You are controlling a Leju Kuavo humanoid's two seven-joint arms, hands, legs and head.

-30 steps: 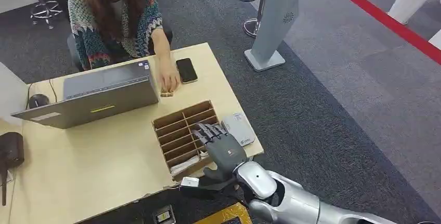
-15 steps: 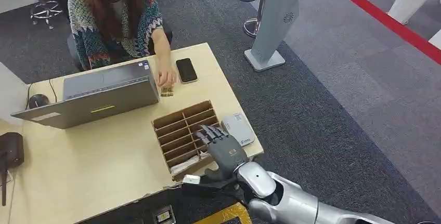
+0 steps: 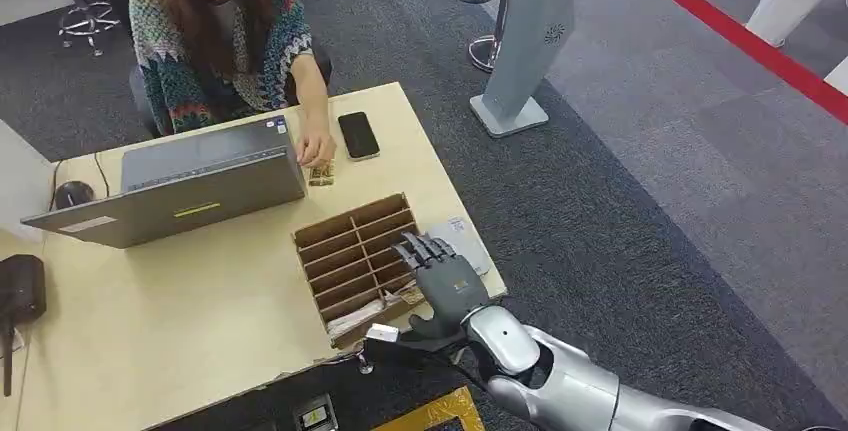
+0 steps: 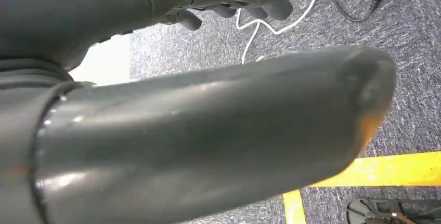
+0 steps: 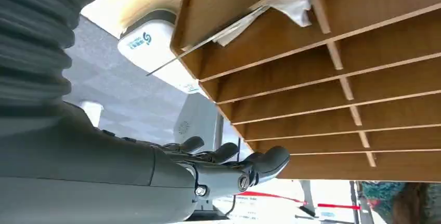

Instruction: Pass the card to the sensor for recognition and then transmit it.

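My right hand (image 3: 448,286) hovers over the near right corner of the wooden slotted rack (image 3: 350,251), fingers spread and reaching toward the white sensor (image 3: 472,246) beside it. It holds nothing. Some white cards (image 3: 356,317) lie in the rack's nearest slot. In the right wrist view the hand (image 5: 208,167) is below the rack (image 5: 312,104), where cards (image 5: 296,0) stick out of a slot, one thin edge jutting toward the sensor (image 5: 140,39). My left hand (image 4: 182,130) hangs over the carpet, empty, fingers loosely apart.
A person (image 3: 225,31) sits behind the table (image 3: 180,331), one hand (image 3: 315,148) by a small object (image 3: 320,175). A laptop (image 3: 190,186), a phone (image 3: 358,135) and a mouse (image 3: 72,193) lie there. A grey standing panel (image 3: 525,41) rises on the carpet.
My right hand has slid to the right, off the rack's middle slots and toward the sensor, now covering part of it. The person's hand drew back slightly.
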